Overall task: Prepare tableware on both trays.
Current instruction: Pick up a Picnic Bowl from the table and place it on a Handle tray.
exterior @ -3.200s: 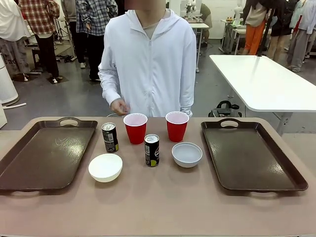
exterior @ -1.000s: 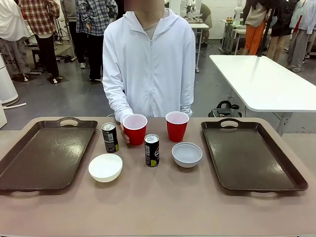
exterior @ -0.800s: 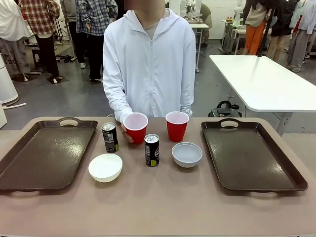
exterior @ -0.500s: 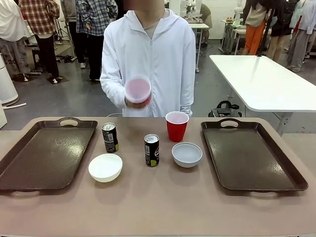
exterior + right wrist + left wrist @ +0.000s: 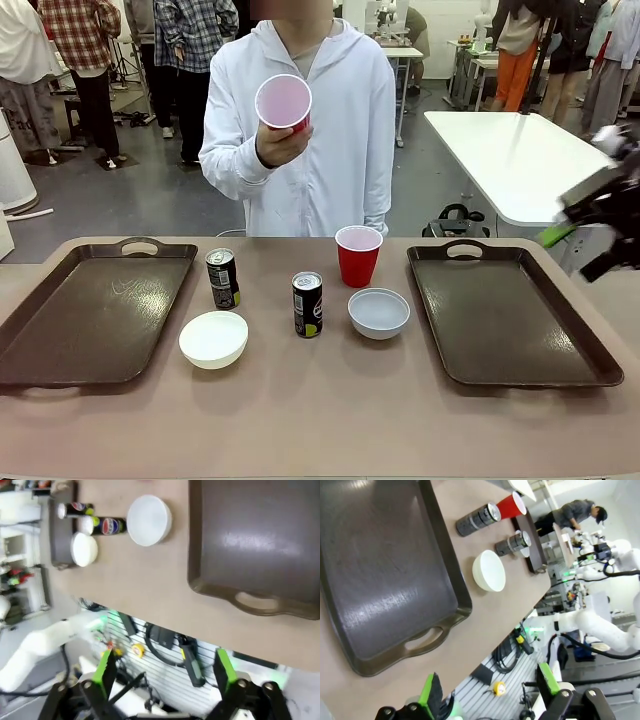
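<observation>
Both trays bare: left tray [image 5: 60, 330] and right tray [image 5: 520, 330] carry nothing, so no placement is done yet.

Between the trays on the table [image 5: 330, 420]:
- white bowl [image 5: 213, 338], near the left tray
- grey-blue bowl [image 5: 379, 312], nearer the right tray
- left can [image 5: 222, 278] and middle can [image 5: 307, 304], both upright
- second red cup [image 5: 358, 255], upright, just behind the grey-blue bowl

Raised red cup [image 5: 283, 102] is off the table, in the person's hand [image 5: 276, 146] at chest height, tilted so its white inside faces the robot (looks like a showing or an offer, though I cannot tell which).

Left gripper [image 5: 489, 687]: released, jaws wide, nothing between them, hanging off the near end of the left tray.
Right gripper [image 5: 165, 672]: likewise released and empty, raised beside the right tray. Its arm shows blurred at the right edge of the front view.

Judgement: opening step, sharing out the first piece. The next move likely calls for one arm to reach the offered cup or a table piece. It should close on the cup wall below the rim, keep it upright, and set it well inside a tray's rim.
</observation>
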`<action>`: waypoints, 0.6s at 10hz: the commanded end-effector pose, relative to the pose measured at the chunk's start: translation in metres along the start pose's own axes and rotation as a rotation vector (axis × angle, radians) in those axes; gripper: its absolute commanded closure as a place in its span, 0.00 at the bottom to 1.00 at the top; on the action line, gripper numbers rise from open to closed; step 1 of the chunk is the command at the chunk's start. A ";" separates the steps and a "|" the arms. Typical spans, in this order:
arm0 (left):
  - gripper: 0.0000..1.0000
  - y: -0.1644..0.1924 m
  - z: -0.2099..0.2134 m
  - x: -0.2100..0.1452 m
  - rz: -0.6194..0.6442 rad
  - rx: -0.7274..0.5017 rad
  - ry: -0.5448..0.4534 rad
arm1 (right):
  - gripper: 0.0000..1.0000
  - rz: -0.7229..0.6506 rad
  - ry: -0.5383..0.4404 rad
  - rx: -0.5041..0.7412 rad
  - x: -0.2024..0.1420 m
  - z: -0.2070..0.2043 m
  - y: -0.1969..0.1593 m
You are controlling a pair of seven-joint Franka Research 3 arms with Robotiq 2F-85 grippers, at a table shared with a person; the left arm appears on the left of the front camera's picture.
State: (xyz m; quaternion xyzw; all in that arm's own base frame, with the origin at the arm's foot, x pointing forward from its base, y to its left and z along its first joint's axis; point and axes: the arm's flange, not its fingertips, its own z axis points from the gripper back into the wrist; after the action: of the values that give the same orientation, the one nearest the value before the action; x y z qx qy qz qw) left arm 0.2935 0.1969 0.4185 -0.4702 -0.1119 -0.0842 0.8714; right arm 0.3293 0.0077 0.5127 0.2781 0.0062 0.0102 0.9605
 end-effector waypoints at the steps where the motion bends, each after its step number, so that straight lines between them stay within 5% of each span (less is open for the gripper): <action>1: 0.00 -0.002 0.002 -0.001 0.016 -0.005 -0.008 | 0.00 -0.018 0.038 -0.145 -0.002 -0.026 0.030; 3: 0.00 -0.002 0.002 -0.001 0.016 -0.005 -0.008 | 0.00 0.121 0.063 -0.189 0.000 -0.031 0.054; 6: 0.00 -0.002 0.002 -0.001 0.016 -0.005 -0.008 | 0.00 0.019 0.043 -0.140 0.000 -0.034 0.043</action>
State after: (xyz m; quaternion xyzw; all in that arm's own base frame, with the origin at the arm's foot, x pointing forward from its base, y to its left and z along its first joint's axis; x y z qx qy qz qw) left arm 0.2936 0.1968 0.4185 -0.4701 -0.1117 -0.0842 0.8715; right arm 0.3274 0.0636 0.5102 0.2113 0.0238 0.0390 0.9764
